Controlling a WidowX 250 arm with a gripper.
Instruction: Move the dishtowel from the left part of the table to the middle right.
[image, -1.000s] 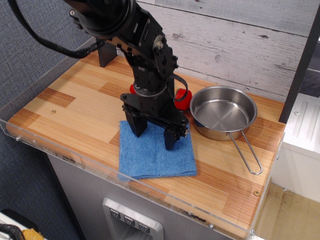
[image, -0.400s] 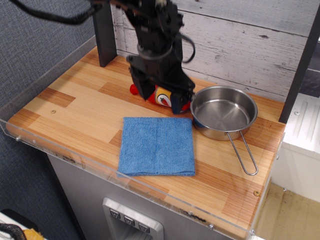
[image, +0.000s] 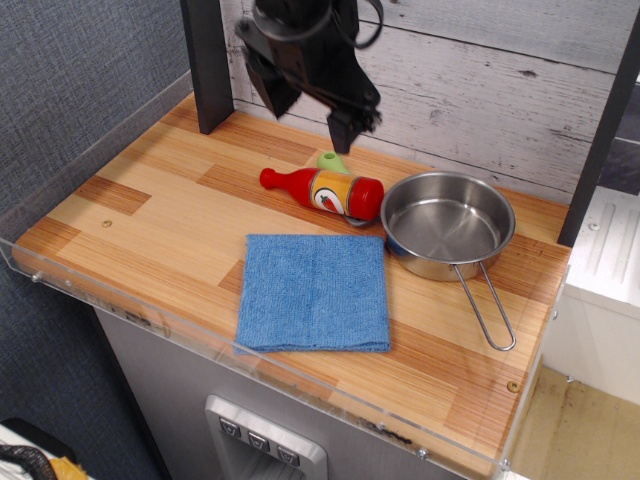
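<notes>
The blue dishtowel (image: 314, 292) lies flat and folded on the wooden table (image: 150, 210), near the front edge at the middle, just left of the steel pan (image: 446, 224). My gripper (image: 307, 110) hangs high above the back of the table, well clear of the towel. Its two black fingers are spread apart and hold nothing.
A red bottle (image: 324, 189) with a yellow label lies on its side behind the towel, touching the pan, with a small green thing (image: 333, 161) behind it. The pan's wire handle (image: 489, 307) points toward the front right. A dark post (image: 206, 62) stands at the back left. A clear acrylic rim (image: 200, 330) edges the table.
My gripper has let go of the towel and risen up and back, away from it. The towel stays flat where it was left. The red bottle now shows in full.
</notes>
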